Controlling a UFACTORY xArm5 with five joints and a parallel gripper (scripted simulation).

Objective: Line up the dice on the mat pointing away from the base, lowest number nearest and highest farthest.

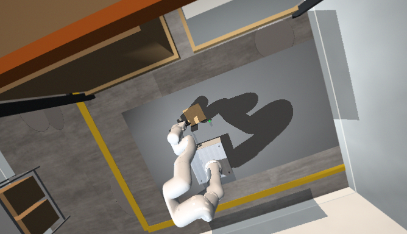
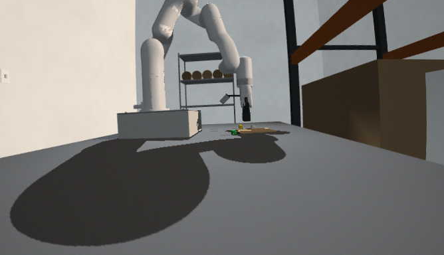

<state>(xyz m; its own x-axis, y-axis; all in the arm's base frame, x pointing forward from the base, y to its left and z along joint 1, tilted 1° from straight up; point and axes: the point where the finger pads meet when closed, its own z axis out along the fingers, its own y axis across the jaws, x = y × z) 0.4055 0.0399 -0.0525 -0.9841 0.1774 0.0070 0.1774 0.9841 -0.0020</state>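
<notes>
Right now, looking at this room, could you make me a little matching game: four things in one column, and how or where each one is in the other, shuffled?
Things:
1. mat
2. tool
3. green die
4. shelf rack

Descriptions:
A. holds a row of brown round things
B. hangs open and empty above the table
C. lies flat, tan in colour
D. sits on the table beside the mat, not on it

Pairs: 1-C, 2-B, 3-D, 4-A
</notes>
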